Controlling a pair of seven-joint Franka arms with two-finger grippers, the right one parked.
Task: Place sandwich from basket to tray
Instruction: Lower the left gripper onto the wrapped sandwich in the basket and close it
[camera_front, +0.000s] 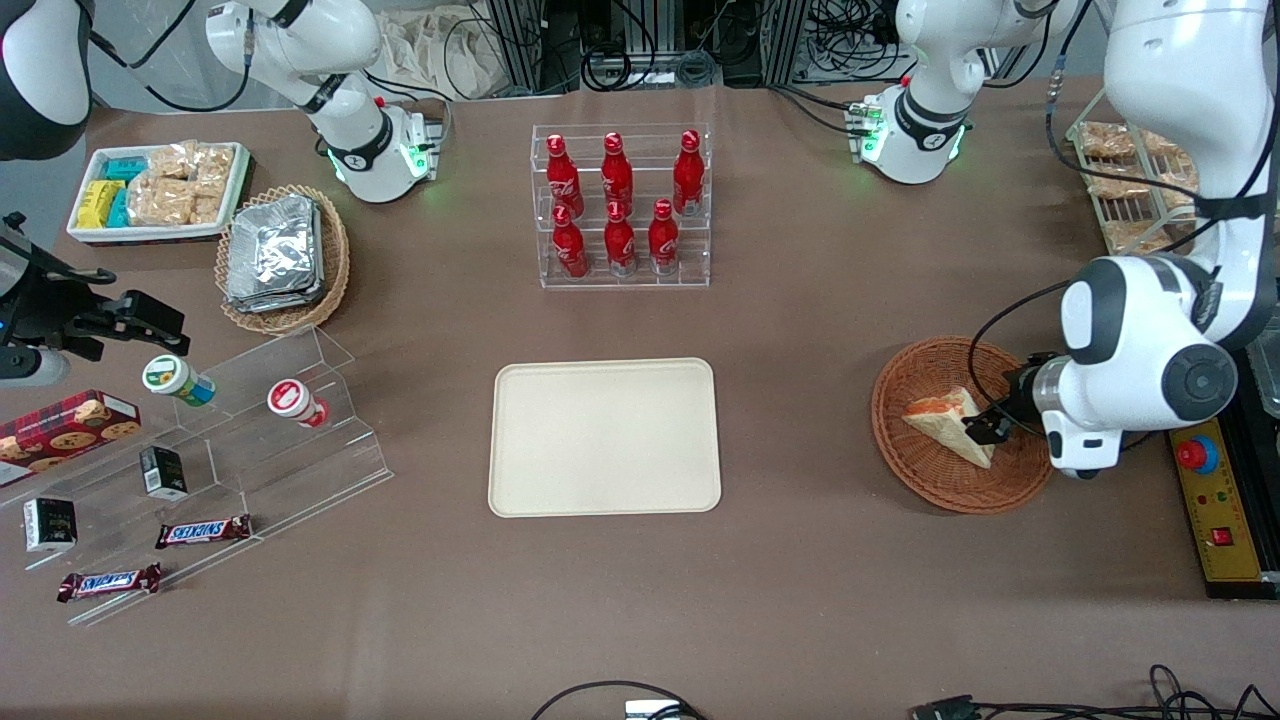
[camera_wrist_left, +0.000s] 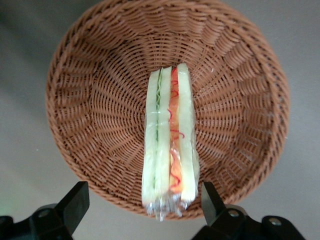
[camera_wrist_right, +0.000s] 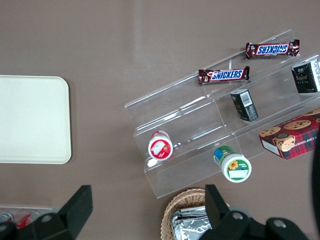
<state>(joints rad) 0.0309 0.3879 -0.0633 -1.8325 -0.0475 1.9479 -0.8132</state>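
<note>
- Right now the sandwich (camera_front: 950, 422) lies inside the reddish-brown basket (camera_front: 915, 470), which sits on the brown table (camera_front: 800, 600) toward the working arm's end.
- From the wrist camera, the sandwich (camera_wrist_left: 169, 145) stands on edge in clear wrap, showing pale bread layers with green filling along one seam and orange-red filling along the other.
- One end of it reaches the basket's woven rim (camera_wrist_left: 75, 165), on the side toward the fingers.
- The gripper (camera_front: 985, 425) hangs well above the basket, toward the edge of the sandwich nearest the working arm.
- Its jaws are spread wide: both dark fingers sit clear of the wrap.
- Nothing is pinched between them.
- The cream tray (camera_front: 605, 437) lies flat in the middle of the table, well apart from the basket, with nothing on it.
- A clear rack of red bottles (camera_front: 620, 205) stands farther from the front camera than the tray.
- Toward the parked arm's end are a lighter basket of foil packets (camera_front: 280, 255), a white bin of snack packs (camera_front: 160, 190), and a clear stepped stand (camera_front: 250, 440) with chocolate bars (camera_front: 203, 531) and small cartons.
</note>
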